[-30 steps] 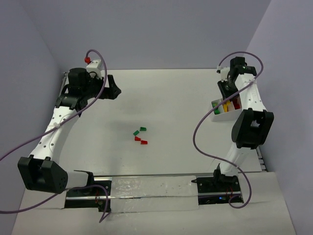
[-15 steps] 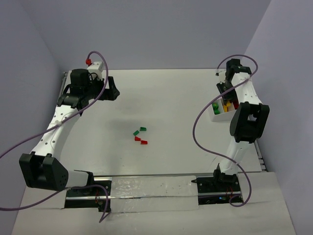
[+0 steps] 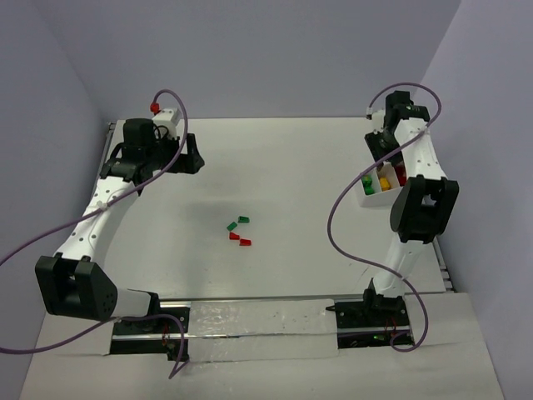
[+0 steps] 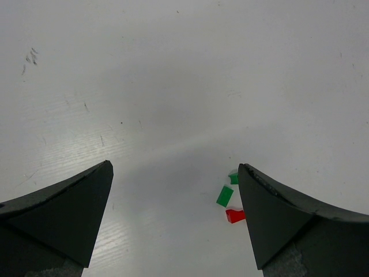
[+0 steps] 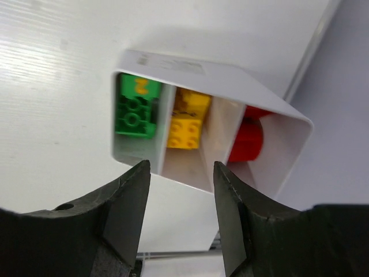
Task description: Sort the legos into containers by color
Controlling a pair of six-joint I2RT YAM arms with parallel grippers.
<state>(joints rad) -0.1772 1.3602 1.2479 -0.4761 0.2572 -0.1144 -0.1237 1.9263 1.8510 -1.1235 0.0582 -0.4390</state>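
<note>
Though partly sorted into tray (image 5: 230, 81), leaves four loose legos (image 3: 243, 220) unsorted. Wide-open left gripper (image 4: 174, 166), parted right gripper (image 5: 181, 164) over tray, both empty.

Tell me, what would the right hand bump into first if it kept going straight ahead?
Probably the white tray. The right hand points at its middle compartment, so it would likely touch the yellow legos there first, though depth is unclear.

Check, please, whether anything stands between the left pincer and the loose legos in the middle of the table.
Nothing visible does. Only bare table lies between the open left pincer and the loose red and green legos.
</note>
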